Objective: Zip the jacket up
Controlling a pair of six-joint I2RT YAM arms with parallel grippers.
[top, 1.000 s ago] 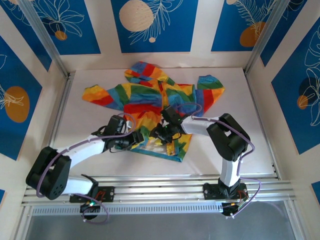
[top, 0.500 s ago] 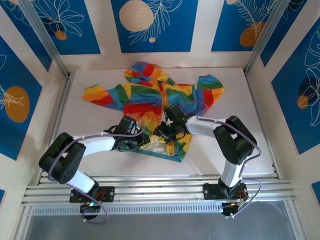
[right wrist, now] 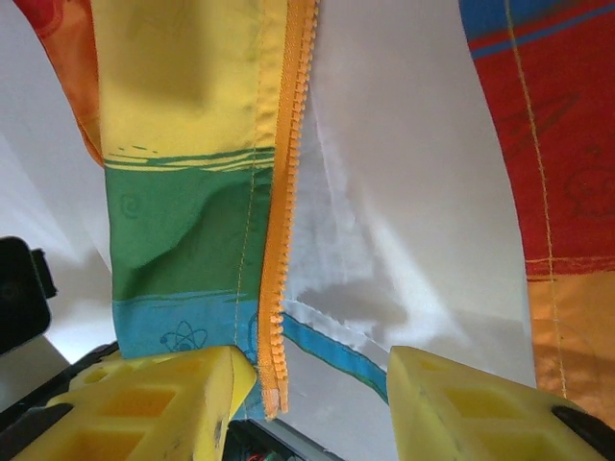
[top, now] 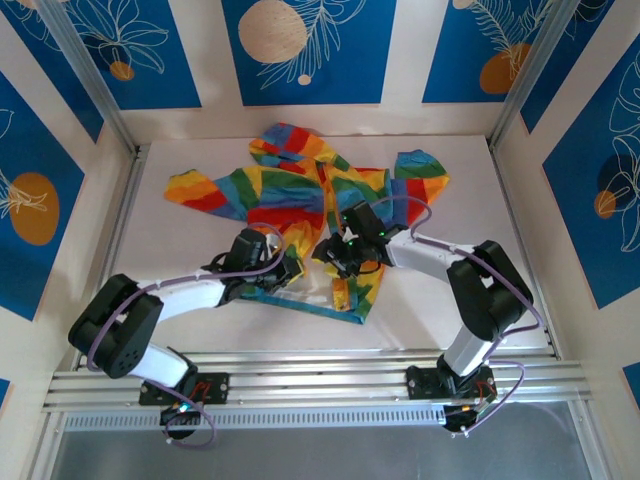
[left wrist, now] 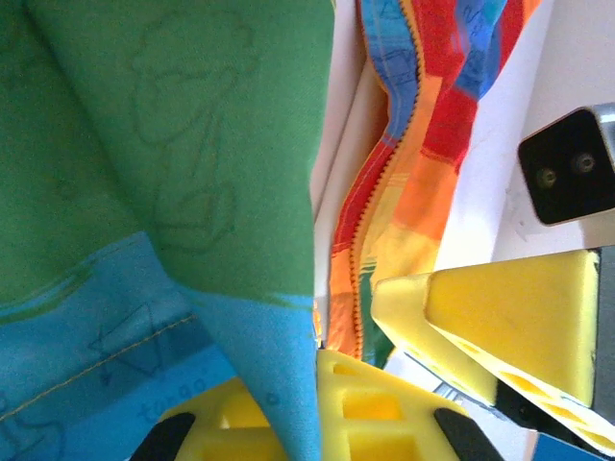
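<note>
The rainbow-striped jacket (top: 300, 195) lies spread on the white table, front open, hood toward the back. My left gripper (top: 291, 272) is at the bottom hem, left of the opening. In the left wrist view its yellow pads (left wrist: 404, 413) are shut on the blue hem (left wrist: 259, 355), and the orange zipper (left wrist: 370, 206) of the other panel runs just beyond. My right gripper (top: 333, 262) is at the right panel's hem. Its jaws (right wrist: 322, 403) stand open, with the orange zipper's (right wrist: 279, 259) bottom end beside the left finger (right wrist: 154, 403), over pale lining (right wrist: 384, 192).
The white table (top: 470, 300) has bare room right of and in front of the jacket. An aluminium rail (top: 320, 375) runs along the near edge. Blue patterned walls (top: 300, 50) close in the back and sides. One yellow finger of the right gripper (left wrist: 500, 317) is close to my left jaws.
My left gripper has reached further right to the hem and shut on the blue edge. The right gripper has shifted slightly right and its jaws have widened.
</note>
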